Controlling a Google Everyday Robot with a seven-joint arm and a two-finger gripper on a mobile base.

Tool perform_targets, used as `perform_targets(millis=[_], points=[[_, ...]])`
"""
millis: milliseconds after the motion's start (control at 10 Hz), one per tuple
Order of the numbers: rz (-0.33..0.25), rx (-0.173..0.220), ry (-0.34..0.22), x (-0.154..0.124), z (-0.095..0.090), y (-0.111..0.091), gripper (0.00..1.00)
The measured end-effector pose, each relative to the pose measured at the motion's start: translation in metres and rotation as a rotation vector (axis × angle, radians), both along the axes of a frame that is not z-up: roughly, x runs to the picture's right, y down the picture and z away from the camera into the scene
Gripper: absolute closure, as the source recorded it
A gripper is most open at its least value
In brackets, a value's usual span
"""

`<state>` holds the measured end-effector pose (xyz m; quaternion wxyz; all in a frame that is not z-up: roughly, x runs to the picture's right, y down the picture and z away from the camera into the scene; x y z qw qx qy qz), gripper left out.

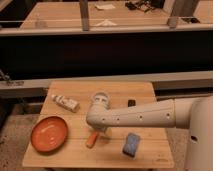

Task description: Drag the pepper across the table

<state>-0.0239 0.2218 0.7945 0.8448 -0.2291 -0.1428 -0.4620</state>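
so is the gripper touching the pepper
Cannot tell. In the camera view the gripper sits right at the upper end of the pepper, under the bend of the arm, which hides any contact or gap.

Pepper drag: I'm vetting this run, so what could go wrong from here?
The gripper sits just above the pepper, mostly hidden under the arm. A drag sideways could push the pepper into the orange plate or the blue object. The pepper also lies near the table's front edge and could slide off.
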Motion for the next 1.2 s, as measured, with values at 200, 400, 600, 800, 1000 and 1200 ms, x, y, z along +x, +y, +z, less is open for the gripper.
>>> perform_targets(millis=[200, 400, 600, 800, 1000, 1200], points=[[-0.002, -0.008, -0.005, 0.000, 0.002, 0.002, 0.27], [-0.002, -0.015, -0.011, 0.000, 0.004, 0.003, 0.27], [-0.002, -0.021, -0.015, 0.001, 0.007, 0.004, 0.27], [-0.001, -0.028, -0.020, 0.002, 0.009, 0.005, 0.27], [0.000, -0.035, -0.022, 0.002, 0.011, 0.006, 0.27], [-0.004, -0.042, -0.027, 0.000, 0.014, 0.007, 0.27]])
